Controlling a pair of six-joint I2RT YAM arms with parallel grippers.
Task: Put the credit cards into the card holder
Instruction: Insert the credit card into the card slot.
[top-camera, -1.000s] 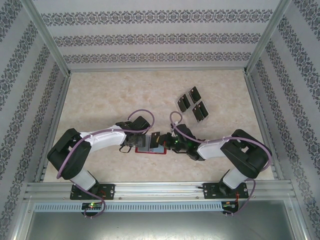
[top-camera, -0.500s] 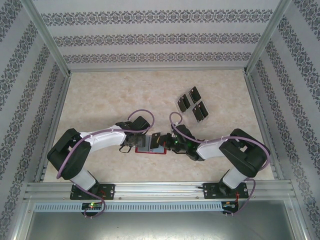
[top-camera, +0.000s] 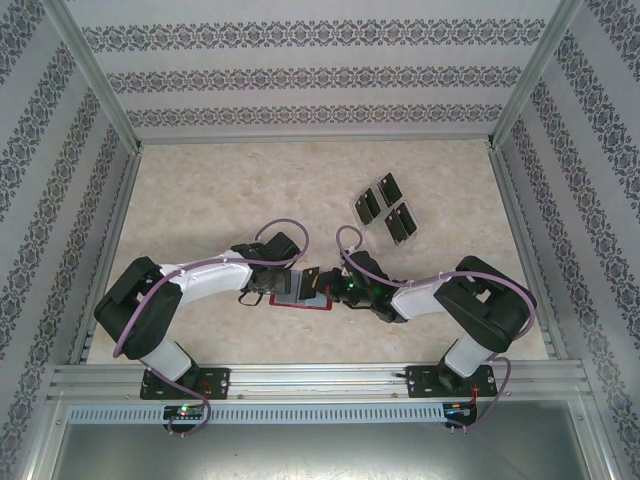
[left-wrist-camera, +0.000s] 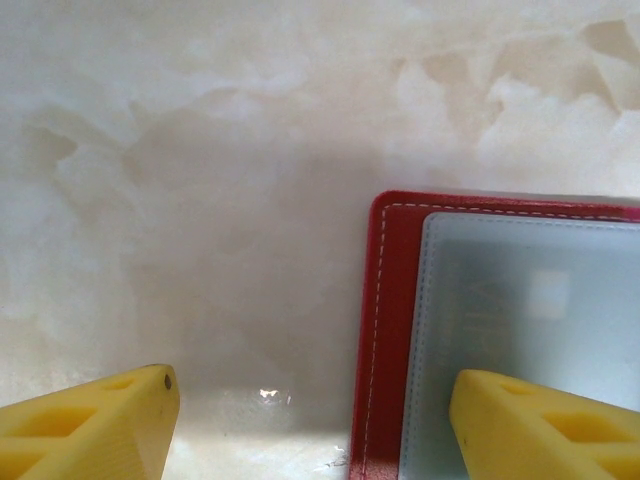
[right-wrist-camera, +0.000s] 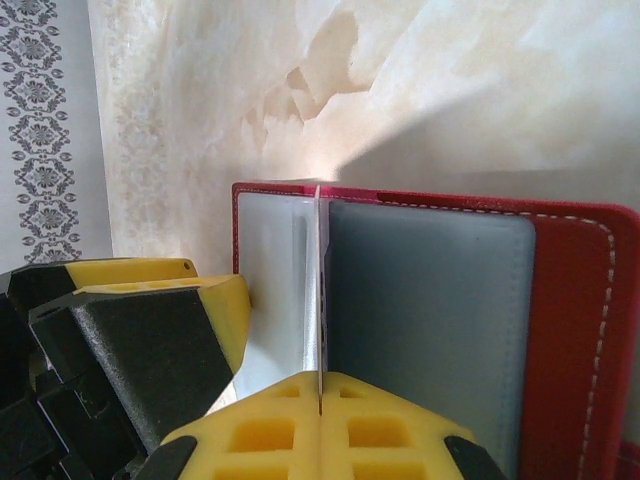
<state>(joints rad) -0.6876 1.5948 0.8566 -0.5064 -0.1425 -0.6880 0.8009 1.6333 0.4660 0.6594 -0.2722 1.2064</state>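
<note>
Near the front middle of the marble-patterned table (top-camera: 200, 200), the two arms meet over a red wallet.

On the left, the left gripper (left-wrist-camera: 312, 400) has its yellow jaws spread wide and holds nothing. One finger (left-wrist-camera: 90, 425) is over bare table. The other is over the grey pocket at the wallet's left end; contact cannot be made out from its own camera.

The wallet (left-wrist-camera: 385, 330) lies open and flat, grey pockets facing up inside a red border with white stitching. In the overhead view its long axis runs left to right, between the two grippers.

Further right, a thin dark card (right-wrist-camera: 320, 280) stands on edge above the line where the two grey pockets meet. It is seen edge-on, with its long axis pointing away from the fingers towards the wallet's far border. Whether it has entered a pocket is unclear.

The right gripper (right-wrist-camera: 320, 385) has its yellow jaws pressed together, pinching the near end of that card.

To the right and further back, well apart from the wallet, three cards (top-camera: 401, 222) sit in a clear plastic rack, each turned diagonally.
</note>
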